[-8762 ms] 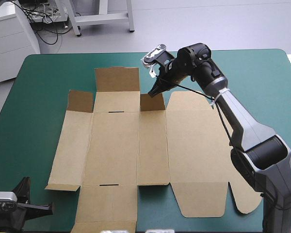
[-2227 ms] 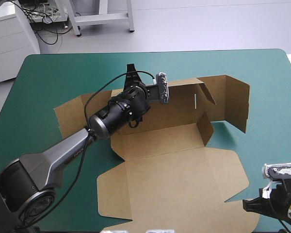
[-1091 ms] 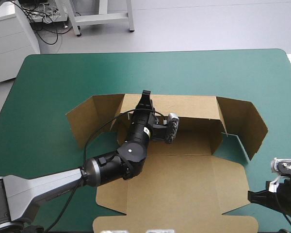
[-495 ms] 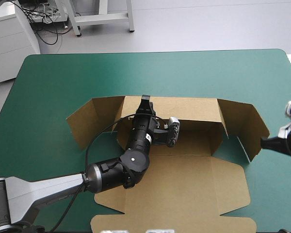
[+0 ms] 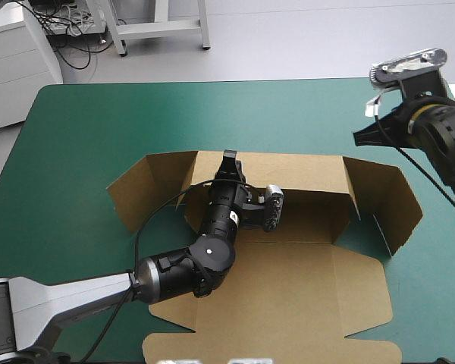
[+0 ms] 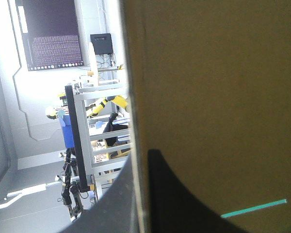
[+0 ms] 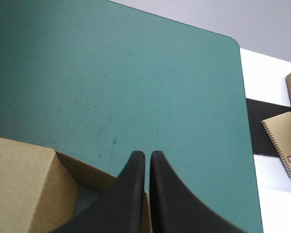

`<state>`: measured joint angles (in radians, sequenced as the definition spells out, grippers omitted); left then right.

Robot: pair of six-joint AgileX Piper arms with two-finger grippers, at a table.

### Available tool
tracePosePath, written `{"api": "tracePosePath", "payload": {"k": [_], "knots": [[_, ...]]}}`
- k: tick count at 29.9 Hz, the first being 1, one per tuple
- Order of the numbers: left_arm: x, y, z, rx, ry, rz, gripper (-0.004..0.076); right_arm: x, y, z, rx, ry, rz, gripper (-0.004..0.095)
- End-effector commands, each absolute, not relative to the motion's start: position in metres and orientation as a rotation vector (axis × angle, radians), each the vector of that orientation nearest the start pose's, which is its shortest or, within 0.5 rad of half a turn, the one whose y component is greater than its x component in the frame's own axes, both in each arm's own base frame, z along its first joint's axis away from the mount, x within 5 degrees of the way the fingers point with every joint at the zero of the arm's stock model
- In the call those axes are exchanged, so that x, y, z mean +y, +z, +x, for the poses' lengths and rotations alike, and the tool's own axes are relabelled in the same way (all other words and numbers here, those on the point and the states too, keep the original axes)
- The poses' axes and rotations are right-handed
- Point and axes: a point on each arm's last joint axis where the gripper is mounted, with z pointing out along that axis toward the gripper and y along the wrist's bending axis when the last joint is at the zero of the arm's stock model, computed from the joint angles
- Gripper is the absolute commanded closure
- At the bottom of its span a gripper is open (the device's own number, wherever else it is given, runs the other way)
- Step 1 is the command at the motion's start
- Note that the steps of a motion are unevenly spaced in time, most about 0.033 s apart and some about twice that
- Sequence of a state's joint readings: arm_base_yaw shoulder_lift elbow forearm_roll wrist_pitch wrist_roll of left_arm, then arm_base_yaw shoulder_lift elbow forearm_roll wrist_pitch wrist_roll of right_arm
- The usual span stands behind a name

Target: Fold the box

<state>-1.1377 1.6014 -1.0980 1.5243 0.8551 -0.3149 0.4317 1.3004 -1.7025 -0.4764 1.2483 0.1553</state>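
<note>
Mid-worktop [image 5: 98, 121], pinching the far wall of the brown cut-board box [image 5: 288, 288] with left gripper [image 5: 227, 158], floor partly hidden underneath; far-right, hovering with right gripper [image 7: 146, 154] pressed together, empty.

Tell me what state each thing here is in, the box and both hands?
Brown cardboard box: partly folded; far wall and side flaps raised, lid flat.
Left black two-fingered robot hand: shut on the box's far wall.
Right black two-fingered robot hand: shut, empty, raised clear of the box.
</note>
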Motion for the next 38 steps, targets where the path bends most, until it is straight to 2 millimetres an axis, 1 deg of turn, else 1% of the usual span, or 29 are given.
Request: {"api": "tracePosePath", "payload": {"k": [1, 3, 6, 9, 11, 12, 15, 17, 19, 21, 22, 26, 32, 38], "knots": [[-0.274, 0.317, 0.200, 1.207, 0.912, 1.468, 0.0756, 0.054, 0.496, 0.235, 2.184, -0.281, -0.224, 0.0870], [-0.273, 0.318, 0.200, 1.213, 0.923, 1.461, 0.0756, 0.048, 0.493, 0.241, 2.205, -0.241, -0.204, 0.0870], [-0.273, 0.318, 0.201, 1.214, 0.926, 1.460, 0.0756, 0.032, 0.487, 0.253, 2.240, -0.119, -0.181, 0.0870], [-0.274, 0.318, 0.200, 1.210, 0.917, 1.464, 0.0756, 0.014, 0.474, 0.267, 2.313, 0.068, -0.170, 0.0868], [-0.274, 0.318, 0.200, 1.209, 0.915, 1.466, 0.0756, 0.004, 0.464, 0.278, 2.358, 0.183, -0.126, 0.0828], [-0.274, 0.318, 0.200, 1.209, 0.915, 1.466, 0.0756, -0.002, 0.460, 0.283, 2.375, 0.210, -0.106, 0.0798], [-0.274, 0.317, 0.200, 1.217, 0.908, 1.462, 0.0756, -0.014, 0.447, 0.297, 2.413, 0.289, -0.050, 0.0628], [-0.275, 0.317, 0.200, 1.227, 0.882, 1.454, 0.0756, -0.017, 0.440, 0.306, 2.433, 0.302, -0.035, 0.0479], [-0.276, 0.316, 0.199, 1.226, 0.864, 1.458, 0.0756, -0.018, 0.434, 0.311, 2.449, 0.295, -0.066, 0.0341], [-0.277, 0.316, 0.199, 1.218, 0.854, 1.464, 0.0756, -0.019, 0.430, 0.316, 2.462, 0.297, -0.068, 0.0242], [-0.277, 0.316, 0.199, 1.219, 0.853, 1.461, 0.0756, -0.019, 0.428, 0.317, 2.463, 0.297, -0.067, 0.0215], [-0.278, 0.316, 0.199, 1.222, 0.846, 1.456, 0.0756, -0.023, 0.422, 0.325, 2.472, 0.263, -0.060, 0.0205], [-0.279, 0.315, 0.199, 1.214, 0.829, 1.466, 0.0756, -0.029, 0.404, 0.338, 2.541, 0.212, -0.062, 0.0205], [-0.279, 0.315, 0.199, 1.214, 0.829, 1.466, 0.0756, -0.032, 0.391, 0.342, 2.601, 0.186, -0.059, 0.0211]]}}
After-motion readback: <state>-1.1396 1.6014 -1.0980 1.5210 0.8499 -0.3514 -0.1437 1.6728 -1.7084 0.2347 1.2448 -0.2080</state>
